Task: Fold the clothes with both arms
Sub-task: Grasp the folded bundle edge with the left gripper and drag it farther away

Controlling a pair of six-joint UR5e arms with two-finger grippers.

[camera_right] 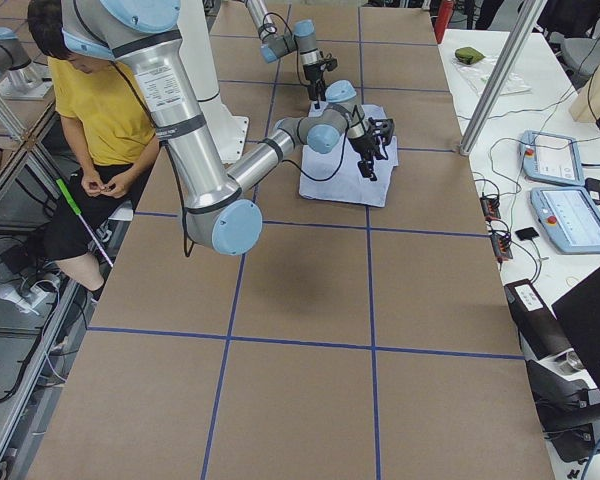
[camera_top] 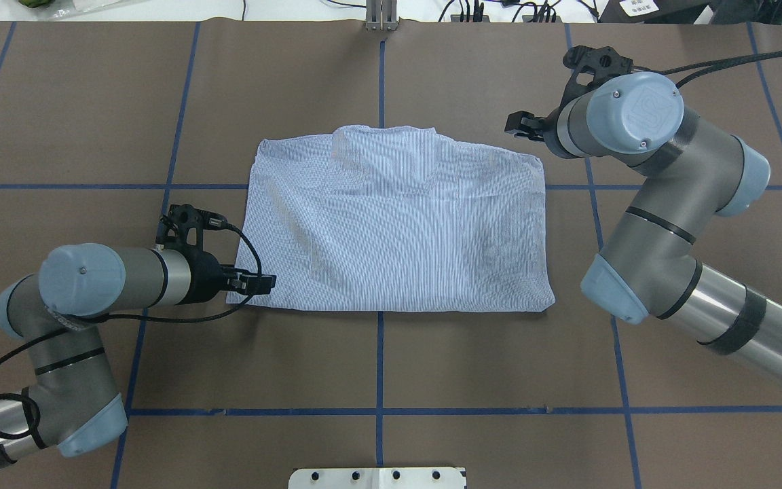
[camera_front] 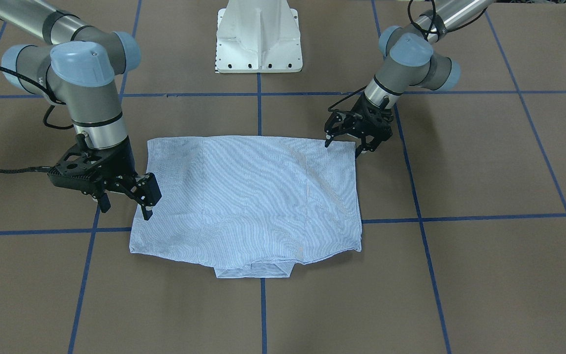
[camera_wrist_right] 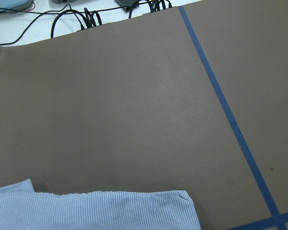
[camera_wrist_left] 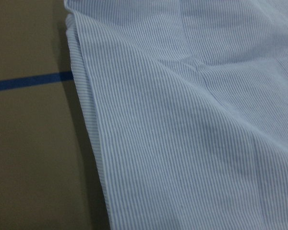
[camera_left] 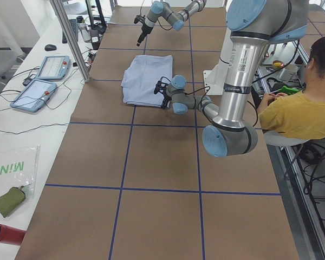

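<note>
Overhead: right end effector [camera_top: 525, 126] at upper right is mostly behind its own wrist joint, only a black stub showing. Right arm [camera_top: 662, 224] runs off the right edge. Left arm [camera_top: 85, 285] runs off the lower left. White base [camera_top: 377, 477] is cut by the bottom edge.

Left wrist view: shirt [camera_wrist_left: 182, 124] is soft-focus and runs off the top, right and bottom edges.

Right wrist view: only a strip of shirt shows, cut by the bottom edge.

All views: the top layer covers the shirt's lower folds.

Right-side view: left end effector [camera_right: 320, 90] is too small to read the finger gap.

Left-side view: person [camera_left: 298, 108] is cut by the right edge, face turned away.
</note>
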